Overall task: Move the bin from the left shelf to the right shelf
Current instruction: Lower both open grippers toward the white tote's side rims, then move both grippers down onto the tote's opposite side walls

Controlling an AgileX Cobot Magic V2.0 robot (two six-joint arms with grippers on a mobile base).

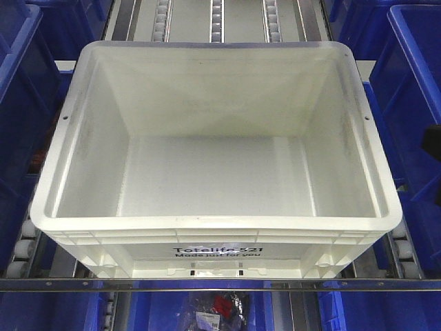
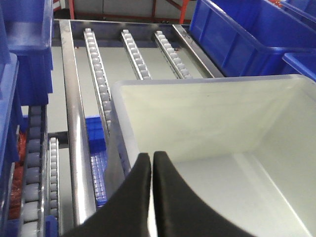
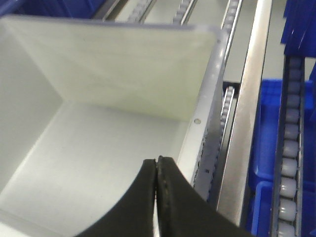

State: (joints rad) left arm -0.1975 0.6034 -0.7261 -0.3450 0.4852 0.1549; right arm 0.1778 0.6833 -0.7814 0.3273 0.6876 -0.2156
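We see the bin (image 1: pixel 207 227) at the shelf (image 1: pixel 83 283) front edge, left fingers (image 2: pixel 140 197) and right fingers (image 3: pixel 143 197) pressed together, holding nothing; which shelf unclear.

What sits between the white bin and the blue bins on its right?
In the right wrist view, a roller strip and a shiny metal rail run between the white bin and the blue bins.

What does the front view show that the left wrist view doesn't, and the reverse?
Front only: black print on the bin and a bag below the shelf. Left wrist only: the left fingers, pressed together by the bin's left wall, and red framing behind. Both: the white bin empty, roller rails, blue bins.
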